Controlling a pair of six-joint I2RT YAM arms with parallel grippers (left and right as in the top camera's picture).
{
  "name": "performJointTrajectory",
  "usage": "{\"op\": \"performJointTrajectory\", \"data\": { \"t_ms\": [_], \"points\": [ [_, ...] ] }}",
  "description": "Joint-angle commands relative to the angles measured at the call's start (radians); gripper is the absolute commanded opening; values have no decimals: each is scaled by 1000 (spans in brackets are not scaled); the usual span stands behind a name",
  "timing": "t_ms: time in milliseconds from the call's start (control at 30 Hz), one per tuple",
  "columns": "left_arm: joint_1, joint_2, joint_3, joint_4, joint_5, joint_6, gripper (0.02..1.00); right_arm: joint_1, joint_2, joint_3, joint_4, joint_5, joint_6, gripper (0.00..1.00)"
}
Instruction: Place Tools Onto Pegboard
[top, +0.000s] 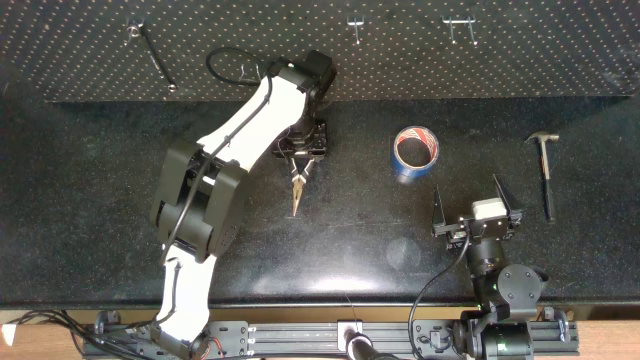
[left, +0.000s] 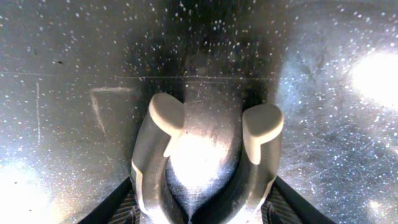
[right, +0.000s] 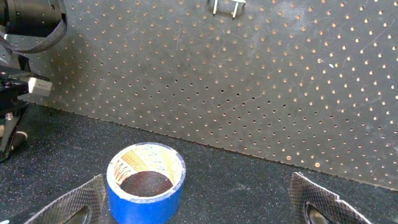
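Black tabletop (top: 120, 200) holds the pliers (top: 298, 192), lying square to the pegboard (top: 400, 60). We see the left hand (top: 300, 150) over their handles, fingers apart; the right hand (top: 475, 208), also apart, is farther off.

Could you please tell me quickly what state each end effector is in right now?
Left end effector: open, over the needle-nose pliers.
Right end effector: open, empty.

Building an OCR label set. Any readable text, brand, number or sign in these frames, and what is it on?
No text is legible.
Print on the inner core of the blue tape roll: too small to read.
No markings can be made out on the hammer, the pliers or the pegboard.
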Motion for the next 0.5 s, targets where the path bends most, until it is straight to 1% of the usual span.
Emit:
{"op": "performJointTrajectory", "data": {
  "t_ms": [33,67,100,167,233,267,300,367,433,467,500],
  "points": [
    [-3,25,-44,8,-11,-6,233,5,-7,-5,-2,-7,-3,965],
    [-3,25,-44,12,-11,-6,56,5,-7,-5,-2,-6,-3,965],
    [-3,25,-44,19,-11,-6,29,5,-7,-5,-2,-7,-3,965],
    [-3,16,-44,42,-11,-6,27,5,-7,-5,-2,-6,-3,965],
    [-6,-53,-44,77,-12,-2,27,5,-7,-5,-2,-6,-3,965],
    [-21,-192,-44,143,-90,4,27,5,-7,-5,-2,-6,-3,967],
    [-34,-344,-44,217,-214,5,29,5,-7,-5,-2,-6,-3,965],
    [-36,-558,-44,287,-397,9,29,5,-7,-5,-2,-6,-3,967],
    [-36,-640,-62,293,-483,9,29,5,-7,-5,-2,-6,-3,965],
    [-36,-701,-145,362,-507,10,29,5,-7,-5,-2,-6,-3,965],
    [-36,-759,-246,470,-505,27,29,5,-7,-5,-2,-6,-3,965]
  ]
}}
